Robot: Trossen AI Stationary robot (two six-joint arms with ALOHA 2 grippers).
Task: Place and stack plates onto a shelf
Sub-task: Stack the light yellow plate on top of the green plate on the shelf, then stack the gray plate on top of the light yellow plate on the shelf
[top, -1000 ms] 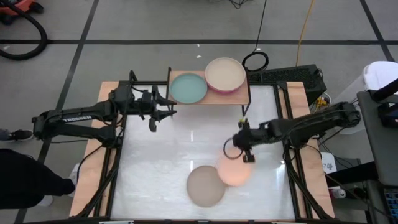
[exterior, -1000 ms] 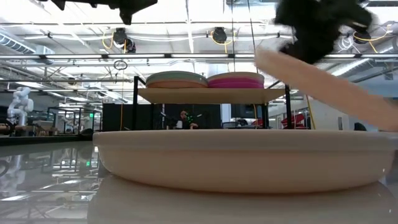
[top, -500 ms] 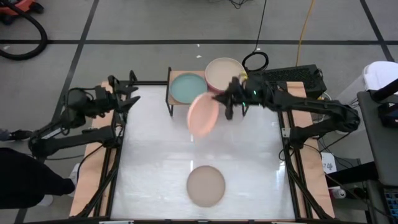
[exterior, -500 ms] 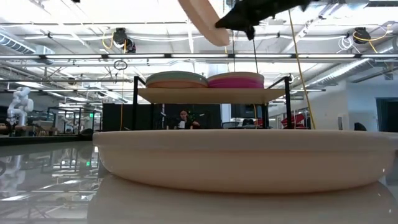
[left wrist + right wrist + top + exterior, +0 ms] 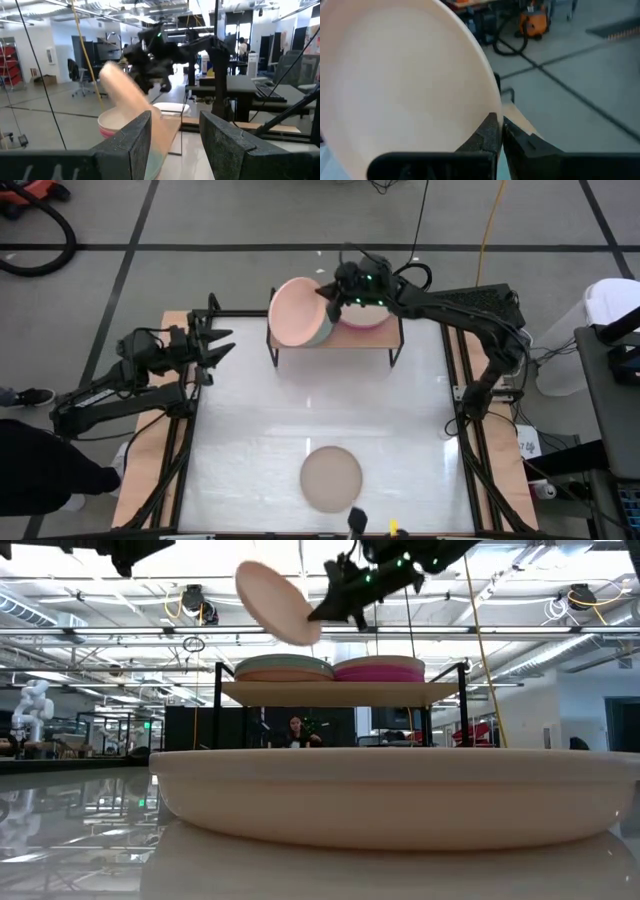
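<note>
My right gripper [image 5: 325, 296] is shut on a peach plate [image 5: 298, 314] and holds it in the air over the left half of the shelf [image 5: 362, 336]. In the low view the plate [image 5: 277, 602] tilts above the shelf's left stack [image 5: 284, 668], which has a teal plate on top. The right stack [image 5: 380, 668] is a beige plate on a magenta one. A taupe plate [image 5: 331, 478] lies flat on the table near its front edge. My left gripper [image 5: 225, 343] is open and holds nothing at the table's left edge. My right gripper pinches the peach plate's rim [image 5: 489, 111] between its two fingers, on the side of the plate toward the table's right. The fingers come roughly level from the right. The plate is lifted clear and tilted, its hollow facing up and toward the gripper.
The shelf stands at the table's far edge on thin black legs [image 5: 217, 710]. Black rails [image 5: 190, 430] run along both table sides. Small yellow and black objects [image 5: 358, 524] sit at the near edge. The white tabletop [image 5: 320, 400] between shelf and taupe plate is bare.
My right gripper has lifted the peach plate off the table beside the taupe plate. It carried it up and toward the far edge, to over the shelf's left stack, with the plate tilting on the way. My left gripper has drawn back toward the table's left edge.
</note>
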